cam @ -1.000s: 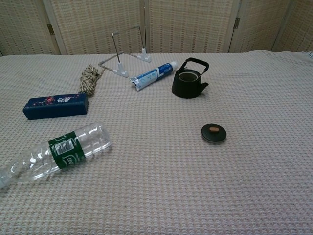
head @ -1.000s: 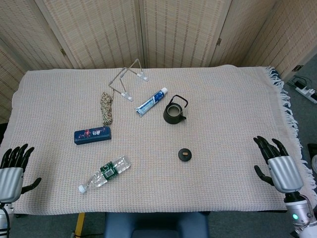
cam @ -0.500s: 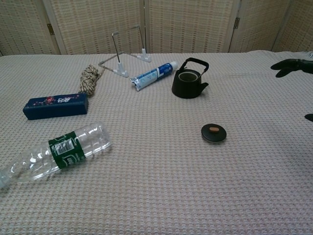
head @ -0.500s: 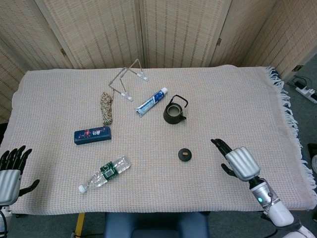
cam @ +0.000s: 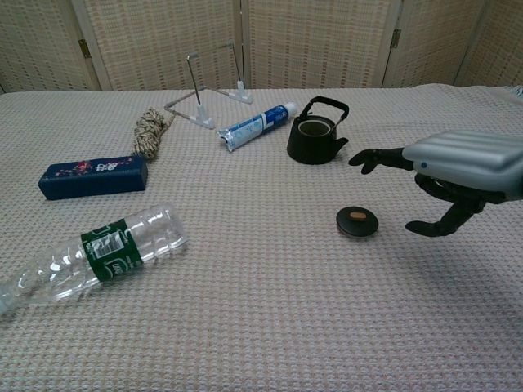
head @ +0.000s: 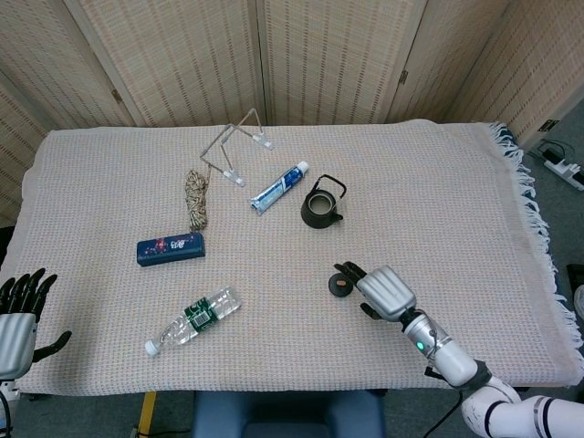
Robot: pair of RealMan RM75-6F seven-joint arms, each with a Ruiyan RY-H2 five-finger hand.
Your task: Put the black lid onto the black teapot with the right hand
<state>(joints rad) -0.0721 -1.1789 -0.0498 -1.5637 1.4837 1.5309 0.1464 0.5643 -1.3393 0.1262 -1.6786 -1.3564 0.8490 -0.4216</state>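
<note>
The black teapot (head: 321,208) (cam: 315,136) stands upright near the table's middle, its top uncovered and its handle raised. The round black lid (head: 340,285) (cam: 357,221) with a tan knob lies flat on the cloth, nearer the front edge than the teapot. My right hand (head: 380,290) (cam: 453,172) hovers just right of the lid with its fingers spread, holding nothing; its fingertips (head: 347,269) reach over the lid's right side. My left hand (head: 18,310) hangs off the front left corner, open and empty.
A toothpaste tube (head: 279,187) lies just left of the teapot. Further left are a wire stand (head: 233,144), a coil of rope (head: 195,199), a blue case (head: 171,248) and a plastic bottle (head: 193,318) lying on its side. The cloth's fringe (head: 529,201) hangs at the right edge.
My right hand has swept leftward from the table's right edge to just beside the lid. The lid, teapot and left hand have stayed put.
</note>
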